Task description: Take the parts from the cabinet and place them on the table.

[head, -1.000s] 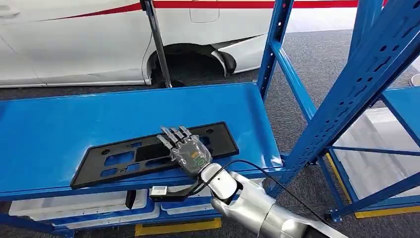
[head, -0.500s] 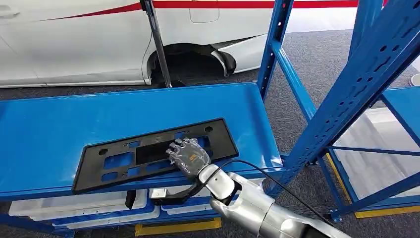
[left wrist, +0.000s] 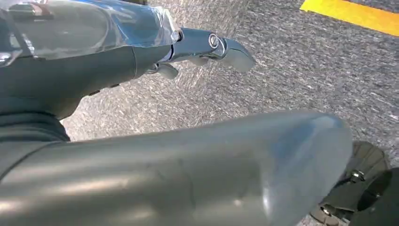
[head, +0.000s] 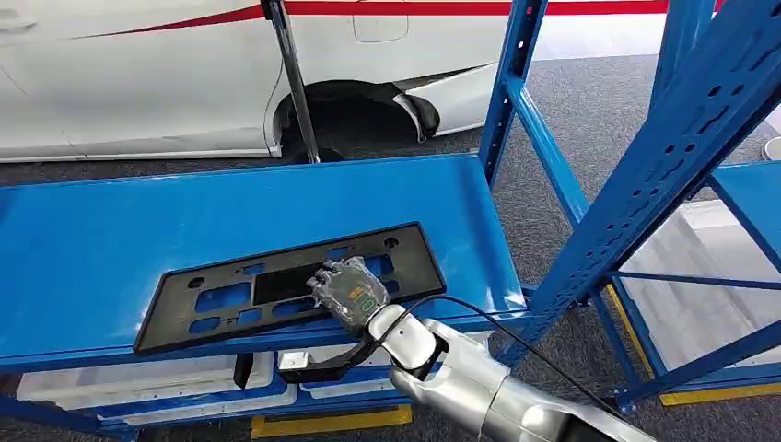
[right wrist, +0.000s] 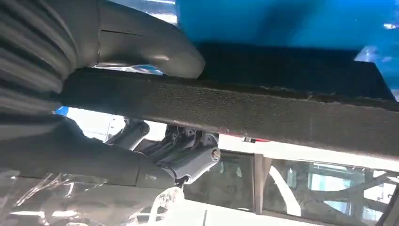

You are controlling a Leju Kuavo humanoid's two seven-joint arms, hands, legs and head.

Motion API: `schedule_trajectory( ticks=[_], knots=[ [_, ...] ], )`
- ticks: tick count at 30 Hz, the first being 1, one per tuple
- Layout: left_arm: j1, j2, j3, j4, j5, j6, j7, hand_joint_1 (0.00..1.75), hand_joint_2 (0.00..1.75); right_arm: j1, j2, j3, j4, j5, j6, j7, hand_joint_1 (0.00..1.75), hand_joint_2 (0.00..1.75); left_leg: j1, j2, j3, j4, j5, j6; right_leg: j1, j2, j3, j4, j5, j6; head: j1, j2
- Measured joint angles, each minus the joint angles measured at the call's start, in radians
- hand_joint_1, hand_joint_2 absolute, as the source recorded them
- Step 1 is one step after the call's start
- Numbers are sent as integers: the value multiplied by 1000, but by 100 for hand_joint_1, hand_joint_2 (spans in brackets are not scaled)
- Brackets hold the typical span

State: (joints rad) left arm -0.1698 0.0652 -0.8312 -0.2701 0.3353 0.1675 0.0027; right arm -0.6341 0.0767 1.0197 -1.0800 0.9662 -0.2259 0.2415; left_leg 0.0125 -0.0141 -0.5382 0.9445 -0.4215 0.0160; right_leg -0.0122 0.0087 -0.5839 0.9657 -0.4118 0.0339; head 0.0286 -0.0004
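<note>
The right hand (head: pixel 348 292) grasps the black plate (head: pixel 230 295) at its near edge, thumb one side, fingers the other; the plate is tilted, its near edge raised off the blue shelf (head: pixel 110 230). The grasp looks made, so lifting comes next, kept level and clear of the uprights. Left hand (left wrist: pixel 141 155): fingers open

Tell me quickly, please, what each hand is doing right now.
Right hand: grips the near edge of the black plate on the blue shelf.
Left hand: hangs over the grey floor, holding nothing; open.
</note>
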Motion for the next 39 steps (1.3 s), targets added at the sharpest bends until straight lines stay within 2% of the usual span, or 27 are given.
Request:
schedule_trajectory(
  ticks=[4,9,13,18,22,23,24,26,28,29,35,39],
  knots=[
    [3,-1,0,0,8,4,-3,0,0,4,-9,-5,-20,-60,-57,-13,175,175,0,0,0,0,0,0,0,0,0,0,0,0,0,0],
    [16,-1,0,0,56,10,-45,0,0,14,-30,-42,-129,-250,-156,-48,175,175,0,1,1,0,0,0,0,1,0,0,0,0,0,0],
    [24,-1,15,0,125,2,-121,0,0,46,-59,-87,-248,-378,-211,-82,175,175,0,0,0,0,0,0,0,1,-1,0,0,0,0,0],
    [23,-1,58,0,234,-34,-265,0,0,103,-115,-163,-435,-619,-309,-166,175,175,0,1,0,0,0,0,0,1,-1,0,0,0,0,0],
    [21,-1,92,0,263,-54,-313,0,0,135,-163,-223,-575,-690,-338,-189,175,175,-1,1,0,0,0,0,-1,1,-1,0,0,0,0,0],
    [20,-1,100,0,281,-73,-347,0,0,144,-174,-235,-605,-718,-350,-206,175,175,-1,1,0,0,0,0,-1,1,-2,-1,0,0,0,0],
    [19,-1,111,0,298,-97,-385,0,175,157,-184,-247,-641,-757,-369,-230,175,175,-1,1,0,1,0,0,-1,1,-2,-1,0,0,0,0],
    [19,-1,127,0,316,-134,-451,0,175,182,-215,-282,-735,-849,-412,-279,175,175,-1,0,-1,1,0,0,-1,0,-2,-1,0,0,0,0],
    [19,-1,145,0,340,-179,-480,0,175,194,-245,-322,-825,-907,-437,-294,175,175,-1,1,-1,1,0,0,-1,1,-2,-1,0,0,0,0],
    [19,-1,151,0,345,-182,-486,0,175,201,-258,-341,-870,-923,-440,-295,175,175,-1,2,-1,1,-1,1,-1,2,-2,-1,0,0,0,0],
    [14,-3,182,0,350,-175,-486,0,175,215,-310,-405,-1078,-940,-440,-299,175,175,-1,2,-1,0,-1,1,-1,2,-2,-1,0,0,0,0],
    [14,-13,195,0,372,-155,-462,0,175,235,-323,-419,-1174,-999,-455,-355,175,175,-1,2,-1,0,-1,1,-1,2,-1,-1,0,0,0,0]
  ],
)
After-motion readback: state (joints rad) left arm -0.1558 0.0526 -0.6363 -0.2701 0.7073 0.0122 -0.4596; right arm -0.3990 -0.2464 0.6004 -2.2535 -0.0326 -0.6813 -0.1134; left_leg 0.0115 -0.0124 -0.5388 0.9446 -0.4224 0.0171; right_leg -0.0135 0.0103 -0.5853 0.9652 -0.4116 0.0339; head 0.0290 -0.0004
